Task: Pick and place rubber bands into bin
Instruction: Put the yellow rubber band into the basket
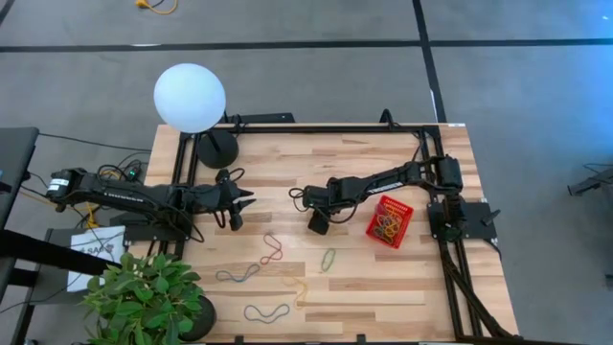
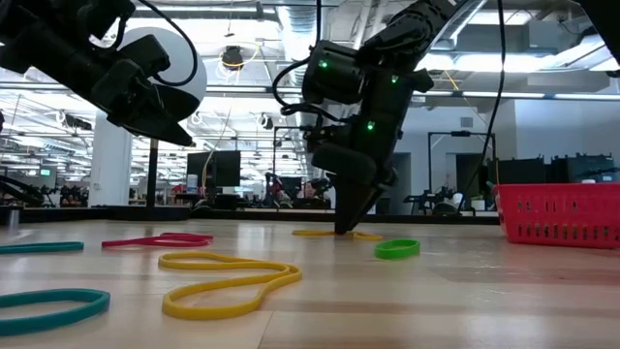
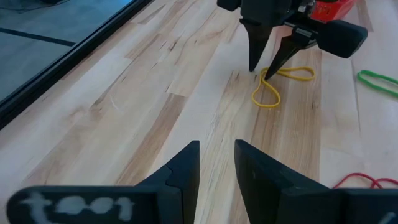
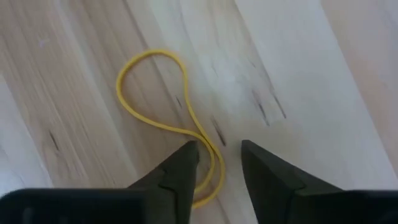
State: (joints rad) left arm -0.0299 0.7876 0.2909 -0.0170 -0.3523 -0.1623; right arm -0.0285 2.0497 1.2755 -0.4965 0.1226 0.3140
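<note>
My right gripper [image 4: 219,149] is open and points down at the table's middle, left of the red bin [image 1: 403,233]. Its fingertips stand on either side of one strand of a yellow rubber band [image 4: 152,93] that lies flat in a figure-eight; the left wrist view shows the same band [image 3: 267,96]. The bin holds several bands [image 1: 387,227]. More bands lie flat toward the near edge: red [image 1: 271,247], green [image 1: 329,259], bluish [image 1: 238,275], tan [image 1: 299,287]. My left gripper [image 3: 216,149] is open and waits above the table's left part. My right gripper comes at the yellow band from above, pointing down, with one finger [image 4: 186,163] beside the strand [image 4: 214,168] near the band's crossing. Whether the fingers touch the band I cannot tell. The band lies flat on the wood.
A lamp with a white globe [image 1: 190,96] and a black round base [image 1: 216,149] stands at the far left corner. A potted plant [image 1: 144,292] covers the near left corner. Black frame rails [image 1: 326,127] run along the far and right edges.
</note>
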